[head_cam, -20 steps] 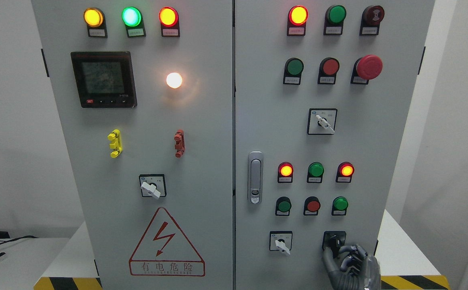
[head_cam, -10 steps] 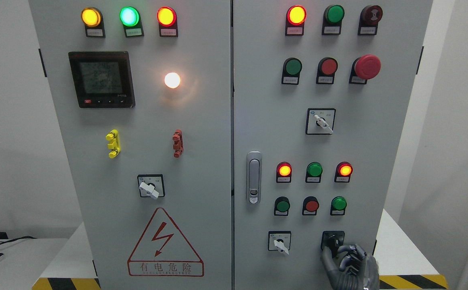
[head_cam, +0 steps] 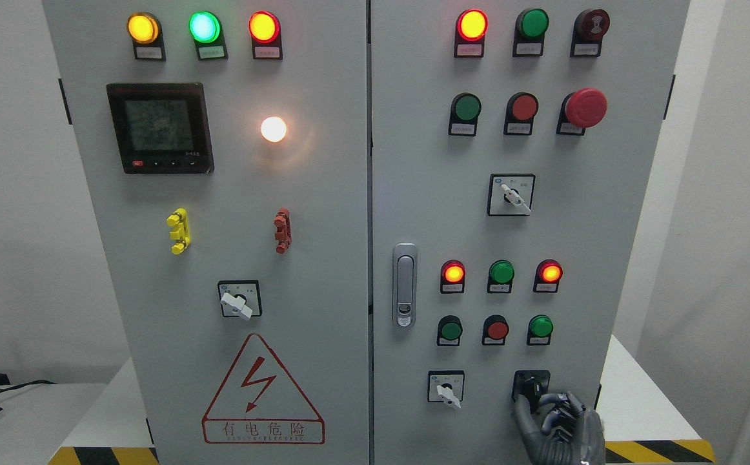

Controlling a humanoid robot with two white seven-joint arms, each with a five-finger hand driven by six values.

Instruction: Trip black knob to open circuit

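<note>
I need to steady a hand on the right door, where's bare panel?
Bare strip between the latch and the white selector, and down the door's right edge. Crowded: the lamp rows and bottom corner, where the right hand grips the black knob.

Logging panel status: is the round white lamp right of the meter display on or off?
On. The white lamp shines bright and throws a glow on the grey door around it.

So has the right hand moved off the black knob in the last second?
No. The right hand is still curled on the black knob at the cabinet's lower right, sitting the same way clear of the white switch beside it. Only the camera drifted.
</note>
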